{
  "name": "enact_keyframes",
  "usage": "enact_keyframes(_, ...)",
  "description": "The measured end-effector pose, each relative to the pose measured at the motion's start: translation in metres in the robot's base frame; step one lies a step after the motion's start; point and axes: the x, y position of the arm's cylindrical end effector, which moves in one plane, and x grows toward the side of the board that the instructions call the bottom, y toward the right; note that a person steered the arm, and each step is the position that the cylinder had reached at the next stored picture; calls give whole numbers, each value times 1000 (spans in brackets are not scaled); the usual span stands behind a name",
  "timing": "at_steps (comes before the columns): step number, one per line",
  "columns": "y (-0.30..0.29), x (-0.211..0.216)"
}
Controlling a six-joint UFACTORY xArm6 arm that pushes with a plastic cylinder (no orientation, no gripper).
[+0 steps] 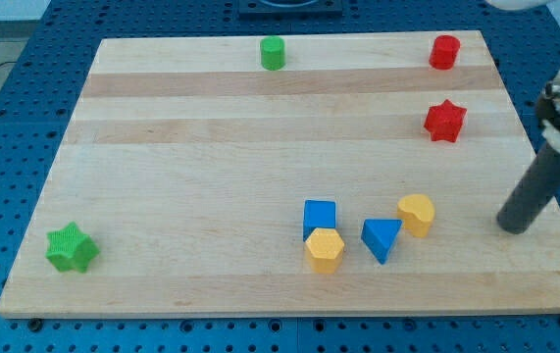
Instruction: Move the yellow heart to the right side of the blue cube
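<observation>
Yellow heart (417, 213) near board's bottom edge, right of centre, just right of blue triangle (381, 238), apart from it. Blue cube (319, 217) further left, touching yellow hexagon (325, 250) below it. My tip (511, 227) on board (211, 147), well right of heart, no contact. No pincer on rod. Red star (445, 120), red cylinder (444, 51) top right; green cylinder (273, 53) top; green star (72, 247) bottom left.

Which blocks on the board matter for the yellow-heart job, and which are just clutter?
In the job:
- yellow heart
- blue cube
- my tip, to the heart's right, touching no block

Just lying about:
- yellow hexagon, against the cube's lower edge
- blue triangle, between cube and heart
- red star
- red cylinder
- green cylinder
- green star
</observation>
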Motion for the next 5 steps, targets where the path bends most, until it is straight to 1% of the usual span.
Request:
enact_keyframes(1, -26, -1)
enact_keyframes(3, -103, -1)
enact_keyframes(4, -126, -1)
enact_keyframes(5, -109, -17)
